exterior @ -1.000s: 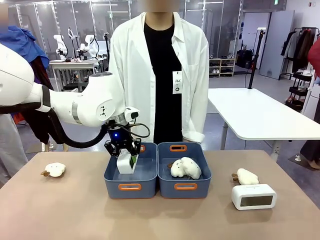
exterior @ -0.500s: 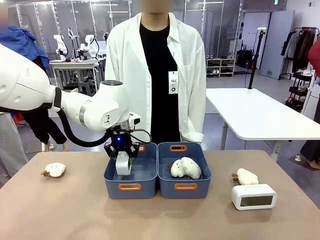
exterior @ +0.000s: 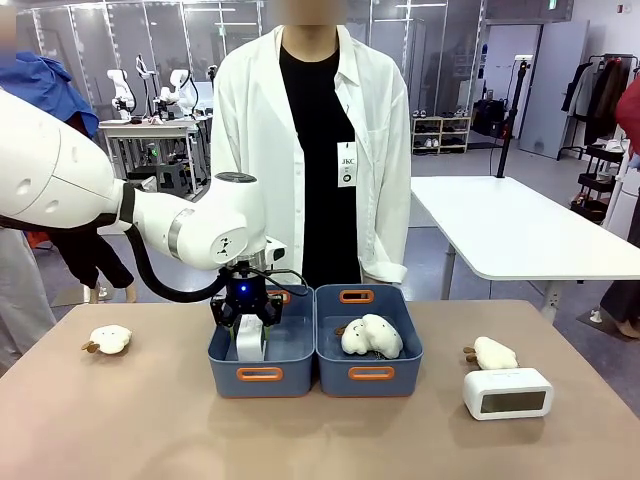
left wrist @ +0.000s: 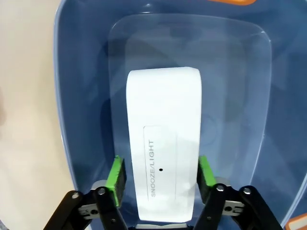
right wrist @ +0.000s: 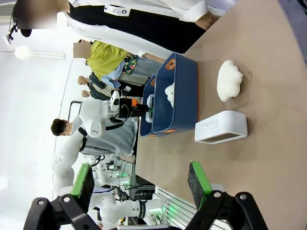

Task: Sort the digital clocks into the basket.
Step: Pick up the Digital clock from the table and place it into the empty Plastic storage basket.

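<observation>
Plainly, we see the left jaws shut on one clock [exterior: 248,340] inside the basket [exterior: 260,376], the left of two blue bins that stand side by side at the middle of the front view. There the clock lies level with its long axis running front to back. Its lower part sits below the basket's rim, and we cannot tell whether it touches the basket's floor. In the left wrist view the same clock runs lengthwise from the bottom edge up toward mid-frame. Its narrow face, printed SNOOZE/LIGHT, is turned to the camera, and the green pads [left wrist: 116,173] press on its two long sides near the lower end, with blue basket wall all around.

We find the second clock [exterior: 507,393] lying on the surface [exterior: 330,440] at the lower right of the front view. Its long axis runs left to right and its grey LCD face is turned toward the camera. A plush toy [exterior: 493,352] sits just behind it. Another plush [exterior: 370,336] lies in the second bin [exterior: 372,376], and a third plush [exterior: 108,339] rests at the left of the frame, well apart from the bins.

In the right wrist view the right jaws stand wide open with nothing between them. A person [exterior: 320,150] in a white coat stands behind the bins.
</observation>
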### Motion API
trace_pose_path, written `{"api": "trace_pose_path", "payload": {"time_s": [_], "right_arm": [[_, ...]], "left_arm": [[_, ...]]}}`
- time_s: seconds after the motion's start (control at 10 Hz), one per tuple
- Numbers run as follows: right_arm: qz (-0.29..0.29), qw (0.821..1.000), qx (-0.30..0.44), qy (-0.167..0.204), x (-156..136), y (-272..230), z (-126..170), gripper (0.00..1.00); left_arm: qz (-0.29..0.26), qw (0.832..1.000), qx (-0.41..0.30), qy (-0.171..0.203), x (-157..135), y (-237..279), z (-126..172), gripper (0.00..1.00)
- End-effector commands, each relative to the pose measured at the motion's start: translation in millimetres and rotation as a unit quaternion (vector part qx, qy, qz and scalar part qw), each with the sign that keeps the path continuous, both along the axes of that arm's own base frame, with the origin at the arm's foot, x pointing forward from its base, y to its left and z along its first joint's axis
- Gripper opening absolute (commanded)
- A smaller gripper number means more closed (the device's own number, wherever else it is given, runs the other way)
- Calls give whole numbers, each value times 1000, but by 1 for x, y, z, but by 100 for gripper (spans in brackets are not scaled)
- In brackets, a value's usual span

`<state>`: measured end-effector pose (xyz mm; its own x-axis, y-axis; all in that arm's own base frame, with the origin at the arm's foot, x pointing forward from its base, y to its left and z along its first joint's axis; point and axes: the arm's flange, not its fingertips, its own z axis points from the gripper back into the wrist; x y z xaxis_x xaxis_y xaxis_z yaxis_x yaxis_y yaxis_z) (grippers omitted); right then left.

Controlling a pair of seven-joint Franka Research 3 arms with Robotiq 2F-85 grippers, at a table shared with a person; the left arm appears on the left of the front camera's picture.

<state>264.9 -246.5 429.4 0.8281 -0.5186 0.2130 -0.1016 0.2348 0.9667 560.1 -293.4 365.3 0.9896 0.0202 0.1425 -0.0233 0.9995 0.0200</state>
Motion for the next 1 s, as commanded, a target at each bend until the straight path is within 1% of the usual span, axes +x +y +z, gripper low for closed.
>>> {"api": "trace_pose_path", "payload": {"time_s": [0.0,0.3,0.4,0.5,0.9], "right_arm": [[5,1000,-6,-8,-4,-1,1,100],[5,1000,-6,-8,-4,-1,1,100],[5,1000,-6,-8,-4,-1,1,100],[5,1000,-6,-8,-4,-1,1,100],[5,1000,-6,-8,-4,-1,1,100]], "left_arm": [[9,1000,-1,-7,-7,1,12,100],[9,1000,-25,-9,-24,10,24,100],[-3,1000,-28,-12,-34,14,27,100],[4,1000,-12,-12,-7,0,23,100],[4,1000,-12,-12,-7,0,23,100]]}}
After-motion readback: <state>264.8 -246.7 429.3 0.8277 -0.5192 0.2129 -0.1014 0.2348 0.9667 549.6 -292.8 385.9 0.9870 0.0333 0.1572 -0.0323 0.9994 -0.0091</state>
